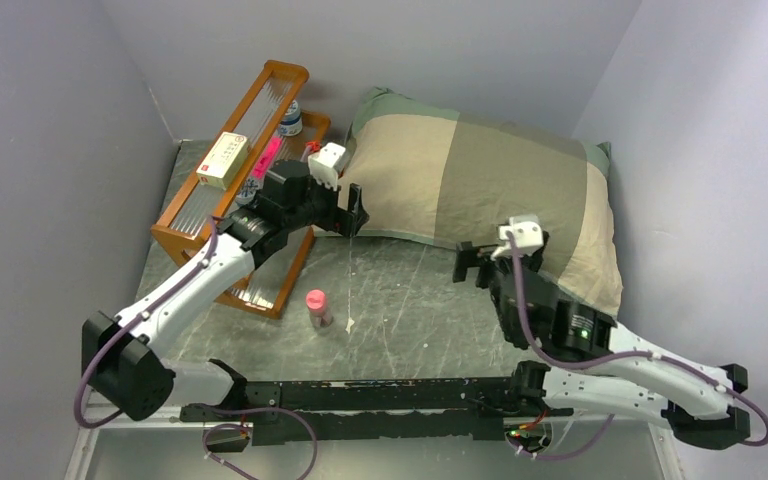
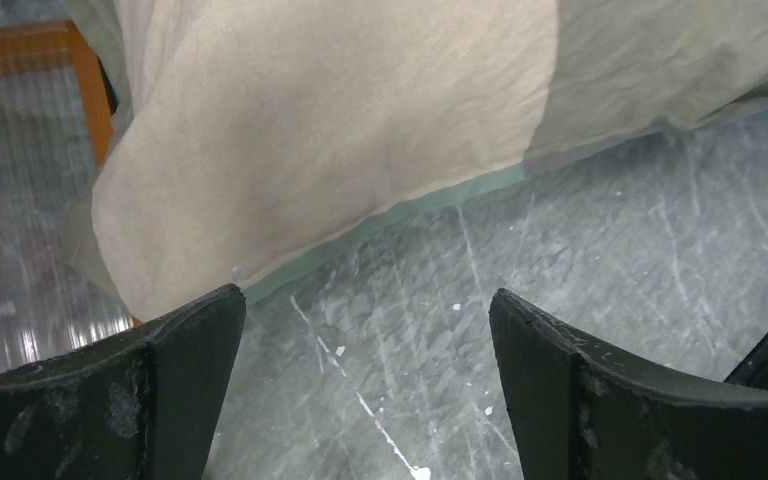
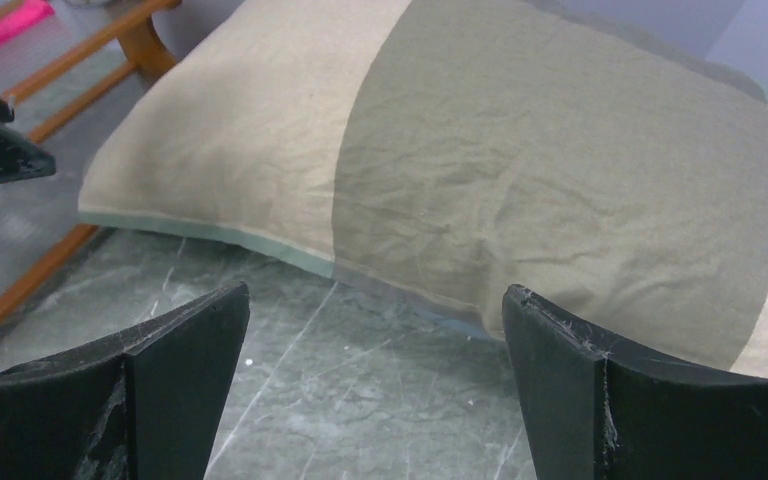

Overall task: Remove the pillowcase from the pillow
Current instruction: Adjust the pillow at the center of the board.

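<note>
The left end effector [image 1: 352, 212] and right end effector [image 1: 468, 262] stand spread, empty, near the checked pillowcase [image 1: 480, 180] on the desk [image 1: 400, 300].

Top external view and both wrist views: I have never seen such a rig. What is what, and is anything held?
The wide view looks down from above and behind two robot arms bolted to the table. The other two views come from a camera on each wrist; the dark shapes at the bottom are that arm's own fingers. On the table lie the checked pillowcase, its pillow hidden inside, a wooden rack and a small pink bottle. The left pincer and right pincer both stand open near the pillowcase's near edge, holding nothing.
</note>
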You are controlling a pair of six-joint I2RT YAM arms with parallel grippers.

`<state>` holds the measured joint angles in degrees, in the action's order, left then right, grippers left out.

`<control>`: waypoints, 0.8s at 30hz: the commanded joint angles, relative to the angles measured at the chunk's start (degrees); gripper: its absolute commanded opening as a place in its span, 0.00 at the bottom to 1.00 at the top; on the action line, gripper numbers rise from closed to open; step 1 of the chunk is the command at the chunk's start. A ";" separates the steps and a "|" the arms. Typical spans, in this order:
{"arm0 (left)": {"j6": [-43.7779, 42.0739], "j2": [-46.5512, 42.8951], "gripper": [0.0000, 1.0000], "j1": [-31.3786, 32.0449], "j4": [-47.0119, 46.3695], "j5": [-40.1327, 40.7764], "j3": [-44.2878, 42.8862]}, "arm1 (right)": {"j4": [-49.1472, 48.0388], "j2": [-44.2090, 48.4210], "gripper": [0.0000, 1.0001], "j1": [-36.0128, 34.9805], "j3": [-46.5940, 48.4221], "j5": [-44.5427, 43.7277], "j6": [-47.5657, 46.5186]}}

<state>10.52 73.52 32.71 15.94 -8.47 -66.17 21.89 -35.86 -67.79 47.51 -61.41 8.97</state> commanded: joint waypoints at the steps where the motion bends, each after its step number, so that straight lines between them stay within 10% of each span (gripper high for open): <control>1: -3.75 1.43 0.97 0.25 2.38 1.36 -4.28 | 6.36 -12.03 1.00 0.12 8.18 1.93 2.44; 11: -8.25 -1.39 0.97 0.34 1.02 2.08 1.47 | 3.53 -26.21 1.00 23.52 13.96 26.77 2.80; 24: -13.64 8.93 0.97 0.34 6.03 2.10 -7.22 | 3.56 -26.10 1.00 41.91 7.72 30.64 15.93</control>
<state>-0.10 77.89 32.82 19.77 -7.66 -67.99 26.96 -65.04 -28.36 57.36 -31.07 19.70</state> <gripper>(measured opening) 0.968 0.997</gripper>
